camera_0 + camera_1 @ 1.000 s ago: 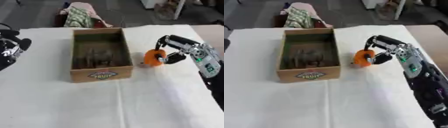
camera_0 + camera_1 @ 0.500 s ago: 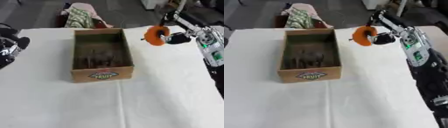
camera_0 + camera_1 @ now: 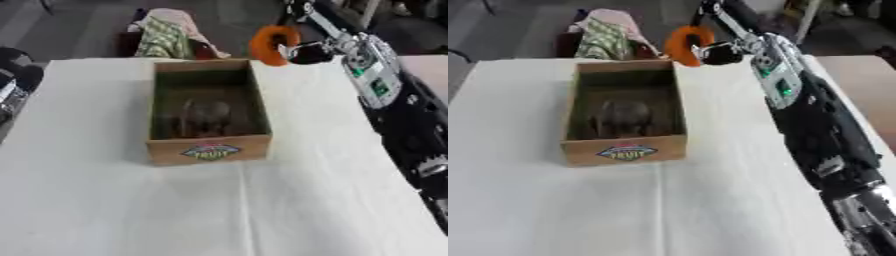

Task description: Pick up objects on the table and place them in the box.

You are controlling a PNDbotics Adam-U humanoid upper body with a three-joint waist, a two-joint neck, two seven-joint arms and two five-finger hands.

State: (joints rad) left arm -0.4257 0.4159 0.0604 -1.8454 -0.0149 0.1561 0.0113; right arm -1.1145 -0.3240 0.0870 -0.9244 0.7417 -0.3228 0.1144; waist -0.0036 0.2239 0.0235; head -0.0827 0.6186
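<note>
An orange round object (image 3: 269, 44) hangs in the air just past the far right corner of the wooden box (image 3: 207, 150), with my right hand (image 3: 308, 51) shut on it. The box stands mid-table with a fruit label on its front wall. A greyish lump (image 3: 203, 113) lies inside it. My left hand (image 3: 12, 89) shows at the left edge, away from the box; its fingers are not clear.
The white cloth-covered table (image 3: 131, 210) stretches wide in front of the box. Beyond the far edge sits a pile of checked and pink cloth (image 3: 171, 35) on a dark stand. My right arm (image 3: 798, 110) runs along the table's right side.
My right hand has lifted the orange object from the table beside the box and carried it up and toward the box's far right corner. The camera has shifted a little.
</note>
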